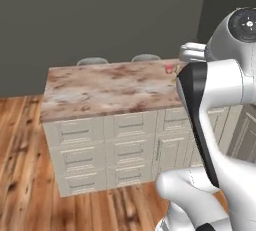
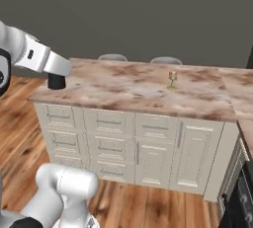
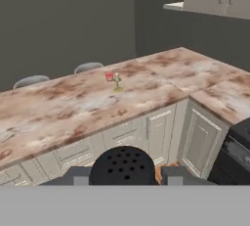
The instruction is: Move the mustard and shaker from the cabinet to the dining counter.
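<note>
In front of dining counter (image 2: 123, 91) edge — end effector (image 3: 125, 183) gripping shaker (image 3: 123, 166).

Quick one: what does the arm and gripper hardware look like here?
Glossy white rounded arm links with a black band along one link, and a dark grey round joint cap at the top with a small light mark. The gripper has blocky dark grey fingers. No cables visible.

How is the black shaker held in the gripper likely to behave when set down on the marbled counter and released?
The shaker looks rigid, so the gripper shouldn't deform it. Small, so probably light. Its round body may roll if it tips on the dining counter.
</note>
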Tool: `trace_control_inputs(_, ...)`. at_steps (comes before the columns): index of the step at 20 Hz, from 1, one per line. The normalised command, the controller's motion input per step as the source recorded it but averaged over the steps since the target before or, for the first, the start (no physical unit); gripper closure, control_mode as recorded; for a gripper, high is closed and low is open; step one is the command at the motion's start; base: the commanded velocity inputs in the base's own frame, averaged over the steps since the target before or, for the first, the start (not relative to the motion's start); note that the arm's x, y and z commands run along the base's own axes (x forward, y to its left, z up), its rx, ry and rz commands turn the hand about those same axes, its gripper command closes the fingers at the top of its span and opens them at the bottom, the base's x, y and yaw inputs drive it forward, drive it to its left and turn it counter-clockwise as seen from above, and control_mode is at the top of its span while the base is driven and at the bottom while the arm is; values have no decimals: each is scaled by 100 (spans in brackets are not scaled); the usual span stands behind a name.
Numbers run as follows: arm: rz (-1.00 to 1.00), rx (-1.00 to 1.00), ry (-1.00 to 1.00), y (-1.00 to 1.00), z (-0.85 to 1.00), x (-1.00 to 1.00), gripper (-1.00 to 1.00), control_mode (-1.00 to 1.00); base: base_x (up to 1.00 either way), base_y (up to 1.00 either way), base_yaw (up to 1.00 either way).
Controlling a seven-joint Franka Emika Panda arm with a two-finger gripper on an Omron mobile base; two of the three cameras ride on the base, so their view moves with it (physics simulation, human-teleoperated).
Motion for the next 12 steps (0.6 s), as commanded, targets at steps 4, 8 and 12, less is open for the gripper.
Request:
trace_control_inputs(4, 0, 0, 0, 0, 0, 0, 100, 100, 100, 0, 4)
trace_control_inputs(8, 0, 0, 0, 0, 0, 0, 100, 100, 100, 0, 4)
trace_control_inputs(12, 0, 0, 0, 0, 0, 0, 100, 100, 100, 0, 4)
